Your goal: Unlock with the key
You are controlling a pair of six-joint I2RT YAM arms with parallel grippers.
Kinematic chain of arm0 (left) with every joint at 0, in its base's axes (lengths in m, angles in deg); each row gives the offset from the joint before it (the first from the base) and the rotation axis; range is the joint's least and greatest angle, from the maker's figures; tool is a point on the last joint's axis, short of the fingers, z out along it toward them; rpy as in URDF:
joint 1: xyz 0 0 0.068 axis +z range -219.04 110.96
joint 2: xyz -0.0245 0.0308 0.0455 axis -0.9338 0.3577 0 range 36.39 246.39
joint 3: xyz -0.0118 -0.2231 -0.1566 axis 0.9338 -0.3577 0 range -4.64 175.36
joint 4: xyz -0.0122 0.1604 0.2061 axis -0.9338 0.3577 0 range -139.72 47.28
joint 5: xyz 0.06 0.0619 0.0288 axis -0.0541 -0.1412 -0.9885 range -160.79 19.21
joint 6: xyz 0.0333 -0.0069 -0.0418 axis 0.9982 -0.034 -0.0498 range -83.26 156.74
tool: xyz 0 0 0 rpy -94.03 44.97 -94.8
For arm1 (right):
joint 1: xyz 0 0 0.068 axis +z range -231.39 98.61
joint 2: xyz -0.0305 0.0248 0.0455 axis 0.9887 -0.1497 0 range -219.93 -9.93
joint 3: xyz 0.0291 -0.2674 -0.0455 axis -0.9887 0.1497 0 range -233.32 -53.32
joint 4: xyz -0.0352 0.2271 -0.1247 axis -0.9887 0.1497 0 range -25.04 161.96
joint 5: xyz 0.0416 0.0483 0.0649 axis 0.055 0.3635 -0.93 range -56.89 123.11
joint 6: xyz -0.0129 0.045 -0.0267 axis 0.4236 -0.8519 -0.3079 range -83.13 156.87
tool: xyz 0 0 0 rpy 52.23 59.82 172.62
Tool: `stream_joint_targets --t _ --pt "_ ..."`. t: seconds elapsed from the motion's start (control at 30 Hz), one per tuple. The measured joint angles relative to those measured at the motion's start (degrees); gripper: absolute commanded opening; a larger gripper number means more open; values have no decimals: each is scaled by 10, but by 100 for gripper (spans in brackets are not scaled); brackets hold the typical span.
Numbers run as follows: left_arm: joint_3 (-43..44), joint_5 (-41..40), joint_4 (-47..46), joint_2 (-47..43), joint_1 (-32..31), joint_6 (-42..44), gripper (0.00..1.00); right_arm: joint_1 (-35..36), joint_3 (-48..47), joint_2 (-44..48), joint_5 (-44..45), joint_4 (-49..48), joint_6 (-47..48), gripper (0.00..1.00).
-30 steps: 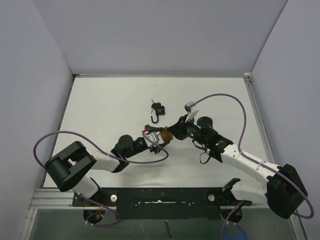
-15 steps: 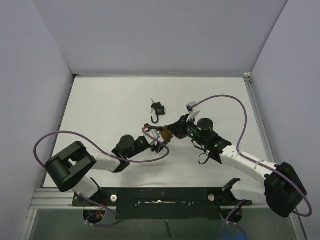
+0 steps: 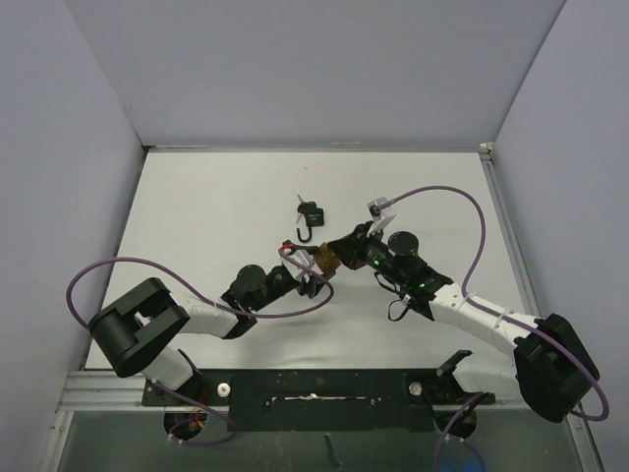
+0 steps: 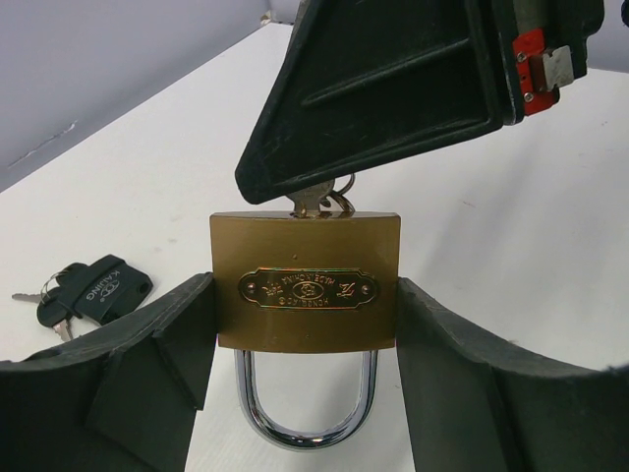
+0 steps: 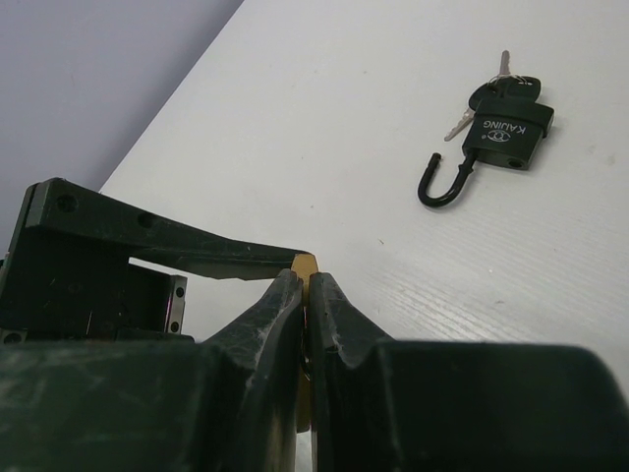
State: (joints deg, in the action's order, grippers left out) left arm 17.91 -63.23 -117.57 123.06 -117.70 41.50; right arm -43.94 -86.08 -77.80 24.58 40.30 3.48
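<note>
A brass padlock (image 4: 305, 280) with a steel shackle (image 4: 305, 423) hangs shackle-down between my left gripper's (image 4: 305, 329) two black fingers, clamped on both sides. Both shackle legs sit in the body. A key (image 4: 314, 202) sticks out of the padlock's top face, and my right gripper (image 5: 306, 280) is shut on it. Only a thin brass sliver shows between the right fingers (image 5: 275, 305). In the top view the padlock (image 3: 322, 261) is held at mid-table between the left gripper (image 3: 310, 280) and the right gripper (image 3: 339, 258).
A black padlock (image 5: 506, 133) with its shackle open and a small bunch of keys lies on the white table (image 3: 197, 216), beyond the grippers; it also shows in the top view (image 3: 313, 212) and the left wrist view (image 4: 93, 290). Purple cables loop beside both arms.
Both grippers and the brass padlock have shifted slightly toward the far side of the table. The grips look unchanged.
</note>
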Motion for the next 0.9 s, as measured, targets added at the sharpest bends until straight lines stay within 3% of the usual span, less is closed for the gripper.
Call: stream_joint_targets --t 0.37,0.9 --pt "2 -31 27 22 -4 -1 0 -4 -2 -49 5 -4 -21 0" --pt "34 -139 36 81 -19 3 0 -8 -84 -141 51 69 -73 0"
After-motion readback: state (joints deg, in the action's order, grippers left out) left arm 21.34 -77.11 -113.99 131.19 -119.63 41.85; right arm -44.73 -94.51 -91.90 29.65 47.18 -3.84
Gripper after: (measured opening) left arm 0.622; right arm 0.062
